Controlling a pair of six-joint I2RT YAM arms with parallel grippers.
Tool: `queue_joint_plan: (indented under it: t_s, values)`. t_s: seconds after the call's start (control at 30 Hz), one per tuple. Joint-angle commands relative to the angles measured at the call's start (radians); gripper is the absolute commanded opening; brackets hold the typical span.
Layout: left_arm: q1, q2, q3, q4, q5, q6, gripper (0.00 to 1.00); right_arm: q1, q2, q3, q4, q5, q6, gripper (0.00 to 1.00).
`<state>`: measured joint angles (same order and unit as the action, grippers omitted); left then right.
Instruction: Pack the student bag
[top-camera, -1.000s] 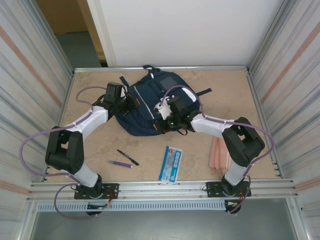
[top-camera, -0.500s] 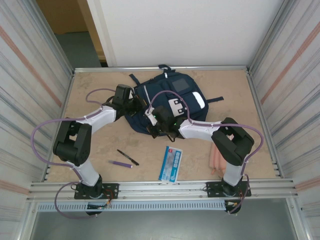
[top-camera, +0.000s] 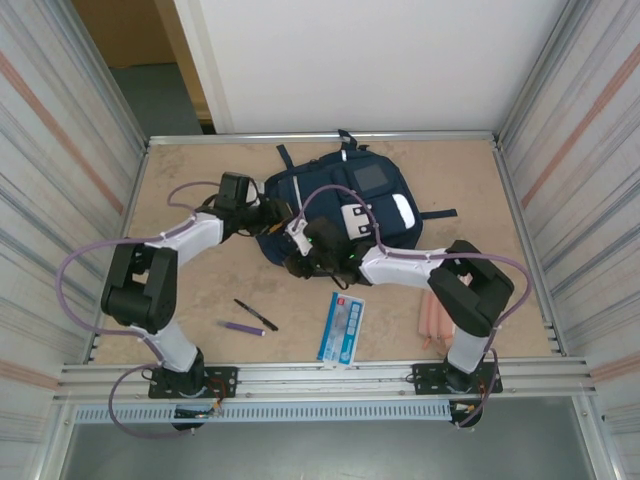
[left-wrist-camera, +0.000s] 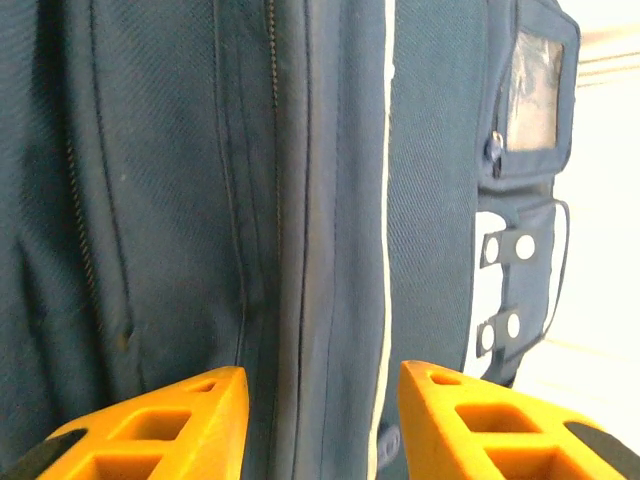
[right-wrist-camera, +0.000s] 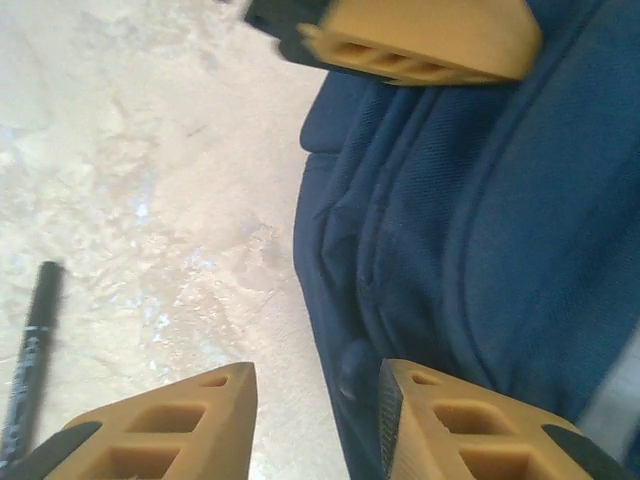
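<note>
Since a second ago the student bag has slid toward 3 o'clock on the tabletop, and both grippers have let go. The left gripper has its jaws apart at the bag's 9 o'clock side, and the right gripper has its jaws apart at the bag's 7 o'clock corner. Unheld, the zipped fabric may slump, or a finger may catch a seam and drag it. The pen and booklet wait near 6 o'clock.

Navy student bag, white stripes (grey panel); black pen.
</note>
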<state>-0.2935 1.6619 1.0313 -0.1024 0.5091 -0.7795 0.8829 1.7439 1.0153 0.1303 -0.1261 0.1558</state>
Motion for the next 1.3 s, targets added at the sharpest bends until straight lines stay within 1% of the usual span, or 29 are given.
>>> queue_joint_plan:
  t_s: [0.0,0.1,0.17,0.23,0.33,0.4,0.5,0.63,0.7,0.8,0.97,1.07,1.27]
  values:
    - [0.002,-0.101,0.007,-0.175,0.091,0.156,0.44,-0.079,-0.098,-0.011,-0.038,-0.254,0.003,0.41]
    - [0.003,-0.141,-0.016,-0.243,0.124,0.197,0.44,-0.131,-0.132,0.035,-0.177,-0.332,-0.031,0.45]
    - [0.001,-0.160,-0.042,-0.254,0.159,0.206,0.44,-0.150,-0.139,0.074,-0.292,-0.337,-0.103,0.46]
    - [-0.007,-0.170,-0.062,-0.274,0.168,0.216,0.45,-0.153,-0.134,0.092,-0.367,-0.303,-0.196,0.46]
    - [-0.029,-0.174,-0.077,-0.314,0.119,0.230,0.45,-0.156,-0.126,0.106,-0.432,-0.218,-0.315,0.48]
    - [-0.045,-0.159,-0.077,-0.313,0.116,0.224,0.45,-0.158,-0.124,0.108,-0.436,-0.154,-0.345,0.48]
    - [-0.088,-0.134,-0.058,-0.312,0.096,0.206,0.44,-0.173,-0.118,0.117,-0.418,-0.135,-0.345,0.49]
    - [-0.126,-0.112,-0.036,-0.318,0.025,0.165,0.44,-0.177,-0.125,0.123,-0.403,-0.124,-0.328,0.49]
    - [-0.135,-0.097,-0.022,-0.340,-0.004,0.158,0.41,-0.178,-0.127,0.112,-0.383,-0.123,-0.323,0.49]
    - [-0.167,-0.082,-0.004,-0.385,-0.083,0.155,0.40,-0.180,-0.133,0.114,-0.388,-0.122,-0.311,0.49]
    - [-0.211,-0.046,0.027,-0.415,-0.198,0.155,0.39,-0.224,-0.161,0.082,-0.312,-0.205,-0.233,0.49]
    - [-0.216,-0.017,0.041,-0.416,-0.242,0.144,0.38,-0.235,-0.174,0.094,-0.319,-0.210,-0.217,0.49]
    - [-0.231,0.010,0.056,-0.405,-0.319,0.130,0.28,-0.236,-0.181,0.088,-0.328,-0.229,-0.223,0.49]
